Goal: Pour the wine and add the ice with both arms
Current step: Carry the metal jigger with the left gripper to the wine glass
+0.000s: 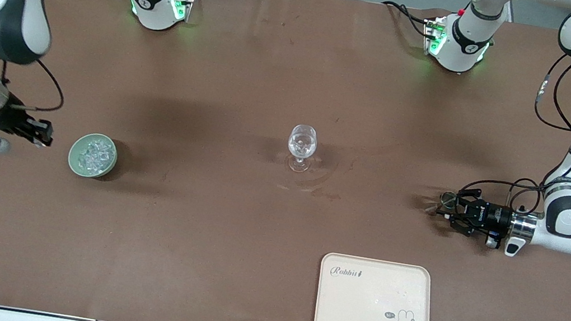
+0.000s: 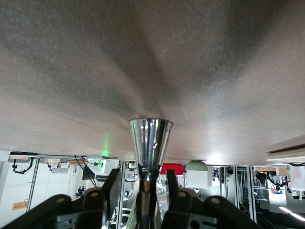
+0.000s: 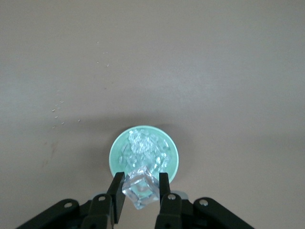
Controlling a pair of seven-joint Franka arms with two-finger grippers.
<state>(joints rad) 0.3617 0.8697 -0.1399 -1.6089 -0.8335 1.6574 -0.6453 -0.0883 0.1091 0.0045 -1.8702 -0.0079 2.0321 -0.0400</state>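
Note:
A clear stemmed glass (image 1: 302, 143) stands mid-table. A green bowl (image 1: 72, 154) of ice (image 1: 94, 153) sits toward the right arm's end. My right gripper (image 1: 43, 134) hangs well above the bowl and is shut on one clear ice cube (image 3: 139, 193). The right wrist view shows the bowl (image 3: 113, 160) and its ice (image 3: 143, 148) just past my right gripper (image 3: 141, 183). My left gripper (image 1: 442, 206) is low at the left arm's end of the table. Its fingers stand apart on either side of a shiny metal cone-shaped cup (image 1: 448, 198). The left wrist view shows gaps between the cup (image 2: 150, 138) and my left gripper (image 2: 143, 176).
A cream tray (image 1: 371, 309) with a rabbit print lies nearer the front camera than the glass, toward the left arm's end. Both arm bases stand along the table's back edge. Faint wet marks show on the brown cloth round the glass.

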